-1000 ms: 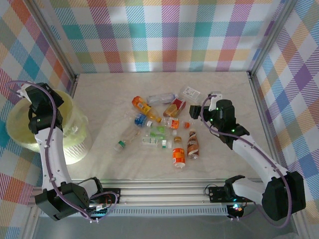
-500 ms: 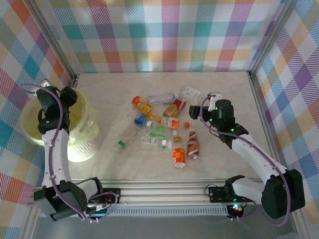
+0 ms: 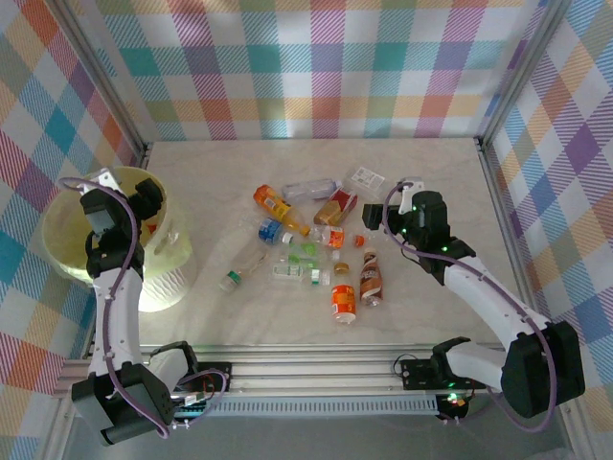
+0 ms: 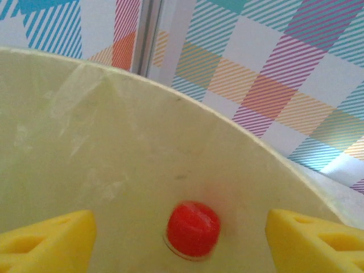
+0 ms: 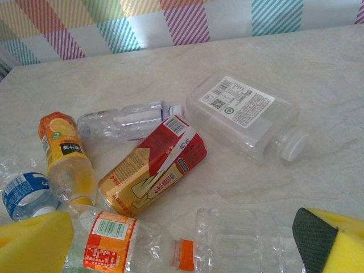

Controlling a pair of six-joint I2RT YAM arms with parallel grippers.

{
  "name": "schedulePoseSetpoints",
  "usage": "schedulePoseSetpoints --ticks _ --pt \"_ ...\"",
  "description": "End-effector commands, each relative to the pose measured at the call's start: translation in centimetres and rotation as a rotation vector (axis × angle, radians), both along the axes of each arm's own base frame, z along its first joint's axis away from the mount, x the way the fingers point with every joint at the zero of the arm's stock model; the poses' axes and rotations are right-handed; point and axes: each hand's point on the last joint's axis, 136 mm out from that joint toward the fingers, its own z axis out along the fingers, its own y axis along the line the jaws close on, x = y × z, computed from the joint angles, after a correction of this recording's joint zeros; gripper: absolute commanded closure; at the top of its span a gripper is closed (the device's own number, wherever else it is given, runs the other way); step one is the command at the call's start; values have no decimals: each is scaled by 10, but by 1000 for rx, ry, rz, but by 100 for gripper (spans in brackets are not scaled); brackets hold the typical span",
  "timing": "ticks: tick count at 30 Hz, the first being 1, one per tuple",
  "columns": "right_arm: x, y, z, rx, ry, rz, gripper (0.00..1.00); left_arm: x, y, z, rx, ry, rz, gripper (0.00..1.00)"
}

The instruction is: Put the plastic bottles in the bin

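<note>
Plastic bottles (image 3: 344, 303) lie in a loose cluster on the middle of the counter (image 3: 431, 172), well apart from the bin (image 3: 57, 240), which stands at the left. The left jaws hang over the bin's mouth. Their yellow fingers (image 4: 48, 239) are spread apart, and a red cap (image 4: 193, 228) sits between them against the bin's pale inner wall, touching neither. The right jaws hover wide apart, gripping nothing, just beside the cluster's right side. Below and ahead of them lie a red-and-gold can (image 5: 153, 173), a clear white-capped bottle (image 5: 244, 114) and an orange juice bottle (image 5: 65, 165).
</note>
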Motion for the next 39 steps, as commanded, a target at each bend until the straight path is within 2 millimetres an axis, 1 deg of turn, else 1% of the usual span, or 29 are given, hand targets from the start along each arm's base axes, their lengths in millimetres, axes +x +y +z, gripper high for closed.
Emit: schedulePoseSetpoints --ticks 1,3,7,12,14,15,18,22,26,27,28,31,32,34,36,39 --pt "-1 0 0 -5 -18 -1 0 1 2 8 9 -18 10 19" --pt "-3 -2 -3 -3 -7 -12 0 -1 3 10 2 -22 20 19" --pt "-9 -9 -12 -6 21 -44 0 -9 8 20 -5 -39 70 17" --pt "-13 -17 -24 -16 71 -88 0 -29 26 30 -32 -24 217 11" --pt "-14 -21 -31 -10 106 -120 0 -35 30 40 -49 -41 260 9" --pt "-15 -22 -34 -8 128 -131 0 -41 30 36 -68 -8 280 7" --pt "-19 -27 -47 -2 191 -175 0 -52 34 42 -117 5 340 3" --pt "-27 -31 -66 -17 273 -200 0 -56 29 49 -186 14 347 0" --pt "-40 -35 -83 -46 344 -200 0 -56 21 58 -230 25 326 0" --pt "-43 -35 -86 -51 359 -192 0 -58 19 63 -235 24 326 0" --pt "-48 -32 -89 -52 378 -172 0 -59 18 65 -242 25 326 0" --pt "-68 -14 -95 -12 445 -42 0 -58 2 82 -267 -1 246 0" --pt "-74 -11 -98 8 475 -35 0 -54 -13 89 -273 -14 182 0" --pt "-87 -21 -110 47 554 -126 0 -52 -30 100 -275 -38 114 0" --pt "-102 -22 -118 91 612 -152 0 -53 -46 108 -265 -53 65 0" --pt "-120 -18 -124 127 657 -139 0 -53 -71 115 -244 -65 -10 0"
